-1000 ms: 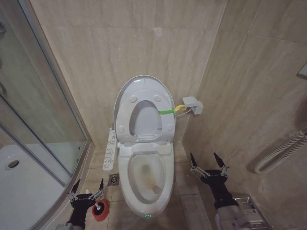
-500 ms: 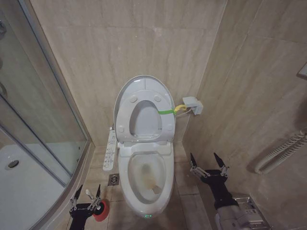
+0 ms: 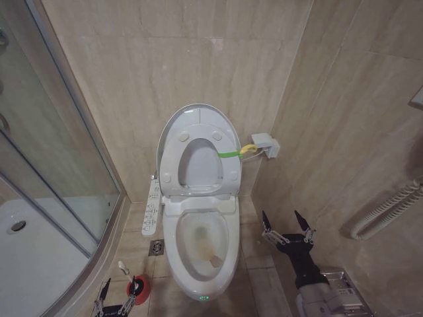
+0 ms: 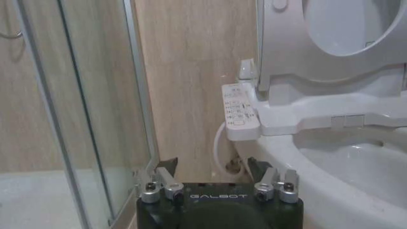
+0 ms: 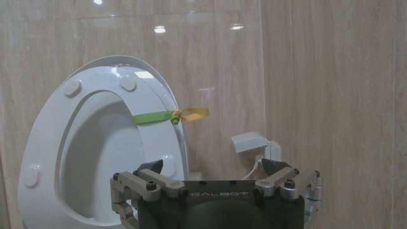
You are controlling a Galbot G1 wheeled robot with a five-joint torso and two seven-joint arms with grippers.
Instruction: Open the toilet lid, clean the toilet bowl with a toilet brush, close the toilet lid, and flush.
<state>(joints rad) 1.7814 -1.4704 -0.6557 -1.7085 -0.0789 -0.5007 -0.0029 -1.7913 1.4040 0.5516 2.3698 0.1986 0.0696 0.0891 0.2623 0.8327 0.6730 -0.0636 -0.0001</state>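
Head view had the left gripper (image 3: 120, 295) lower than a second earlier, sunk nearly to the bottom edge, its fingers spread apart and empty beside the shower enclosure (image 3: 46, 198). A second before it had sat higher, beside the red holder cup (image 3: 139, 288); by now it had drawn back, so the toilet brush (image 3: 127, 276) stood clear in the cup, its white handle tip leaning up between the fingers without touching them. The toilet lid (image 3: 198, 119) stayed raised against the wall with the seat (image 3: 228, 168) and its green band (image 3: 229, 154) up in front of it, and the toilet bowl (image 3: 201, 246) lay open, stained inside. The right gripper (image 3: 287, 226) had not moved, wide open and holding nothing, right of the bowl near the tiled wall
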